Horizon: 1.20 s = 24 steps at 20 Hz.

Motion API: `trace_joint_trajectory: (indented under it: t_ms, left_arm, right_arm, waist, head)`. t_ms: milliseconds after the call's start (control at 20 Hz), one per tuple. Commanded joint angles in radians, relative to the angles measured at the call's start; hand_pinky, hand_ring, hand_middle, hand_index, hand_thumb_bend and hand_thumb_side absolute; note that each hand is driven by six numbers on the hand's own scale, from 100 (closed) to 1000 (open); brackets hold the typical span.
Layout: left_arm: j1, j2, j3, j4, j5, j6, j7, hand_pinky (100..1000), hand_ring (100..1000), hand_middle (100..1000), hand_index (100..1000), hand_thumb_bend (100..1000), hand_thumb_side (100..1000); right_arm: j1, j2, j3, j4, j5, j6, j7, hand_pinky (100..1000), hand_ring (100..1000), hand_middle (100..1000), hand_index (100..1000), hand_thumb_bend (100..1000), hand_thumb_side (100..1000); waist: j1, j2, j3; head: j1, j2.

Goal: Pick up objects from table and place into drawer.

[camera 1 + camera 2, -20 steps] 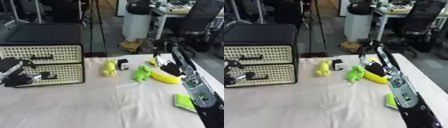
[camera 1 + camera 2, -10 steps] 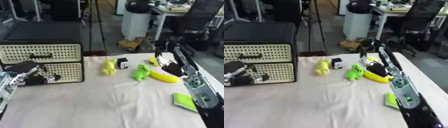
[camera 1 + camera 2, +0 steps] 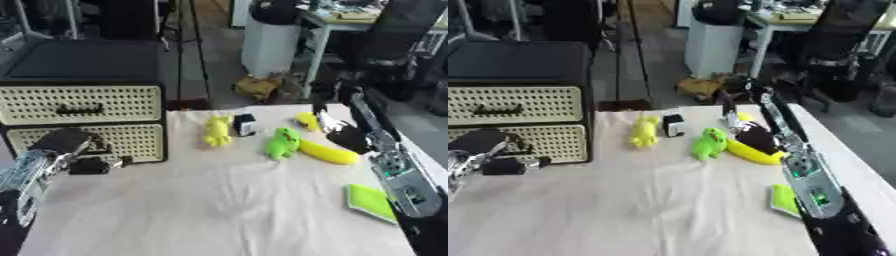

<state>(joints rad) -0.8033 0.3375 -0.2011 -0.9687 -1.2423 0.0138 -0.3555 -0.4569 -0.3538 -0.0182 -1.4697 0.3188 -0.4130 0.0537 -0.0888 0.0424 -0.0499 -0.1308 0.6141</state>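
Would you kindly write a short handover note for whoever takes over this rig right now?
Left hand: at the lower drawer front, fingers nearly closed, holding nothing that I can see.
Right hand: over the far end of the banana; grip unclear.
On the cloth: yellow toy, small black-and-white object, green toy, banana, green pad.
Done: nothing stowed; both drawers look closed.
Left: open a drawer, load everything.

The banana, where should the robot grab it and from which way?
Probably around the middle of the banana, from above. It lies flat on the table, long and curved, so fingers can close across its narrow width. The right hand is right beside it; the green toy crowds its left end.
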Motion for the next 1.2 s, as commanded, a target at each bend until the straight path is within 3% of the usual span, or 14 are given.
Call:
trace_joint_trajectory:
  t_ms: [50,500,750,950,1200]
  left_arm:
    - [-0.027,0.003,0.016,0.01,-0.035,0.011,0.025,100,100,100,774,627,1000]
    - [-0.017,-0.003,0.024,0.054,-0.051,0.005,0.009,100,100,100,760,625,1000]
    - [-0.01,-0.001,0.022,0.043,-0.044,-0.003,-0.017,100,100,100,685,620,1000]
    - [-0.004,0.004,0.018,0.023,-0.035,-0.006,-0.028,100,100,100,553,621,1000]
    - [0.014,0.011,0.01,-0.059,-0.01,-0.011,-0.091,100,100,100,547,621,1000]
  right_arm:
    - [-0.017,-0.012,-0.003,-0.019,-0.01,-0.002,0.004,710,775,754,804,100,526]
    - [-0.017,-0.011,-0.003,-0.018,-0.011,-0.003,0.005,710,775,754,805,100,526]
    - [-0.017,-0.011,-0.004,-0.018,-0.011,-0.003,0.005,710,775,754,805,100,526]
    - [-0.017,-0.011,-0.005,-0.018,-0.01,-0.003,0.005,710,775,754,805,100,526]
    - [-0.012,-0.015,-0.009,-0.017,-0.009,-0.002,0.002,710,775,754,805,100,526]
  waist:
    - [0.001,-0.01,-0.003]
    - [0.001,-0.01,-0.003]
    - [0.001,-0.01,-0.002]
    - [0.0,-0.011,0.0]
    - [0.004,-0.013,0.007]
  head:
    - [0.003,0.003]
    - [0.003,0.001]
    - [0.002,0.0]
    - [0.001,-0.003]
    - [-0.005,-0.002]
